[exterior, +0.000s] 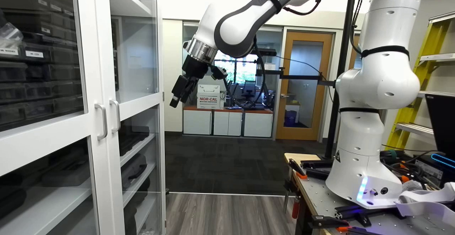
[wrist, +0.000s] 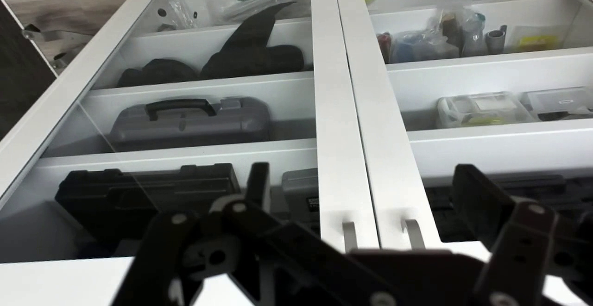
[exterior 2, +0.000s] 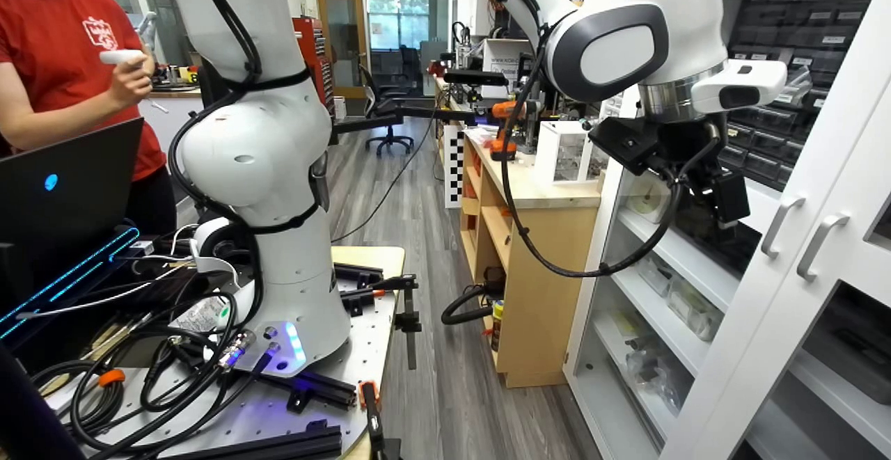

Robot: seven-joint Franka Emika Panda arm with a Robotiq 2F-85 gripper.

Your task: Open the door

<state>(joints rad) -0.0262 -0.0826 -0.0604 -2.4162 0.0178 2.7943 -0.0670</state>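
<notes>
The door is a tall glass cabinet door in a white frame, also in an exterior view and the wrist view. It is shut. Its bar handle also shows in the wrist view, where the gripper body hides its lower part. My gripper hangs in front of the cabinet, apart from the handle; it also shows in an exterior view. In the wrist view my gripper is open and empty, its fingers wide apart either side of both handles' columns.
The twin glass panel is shut beside the door, its own handle close to the door's handle. A metal-topped table bears the robot base. A wooden workbench stands beside the cabinet. A person in red stands behind the table.
</notes>
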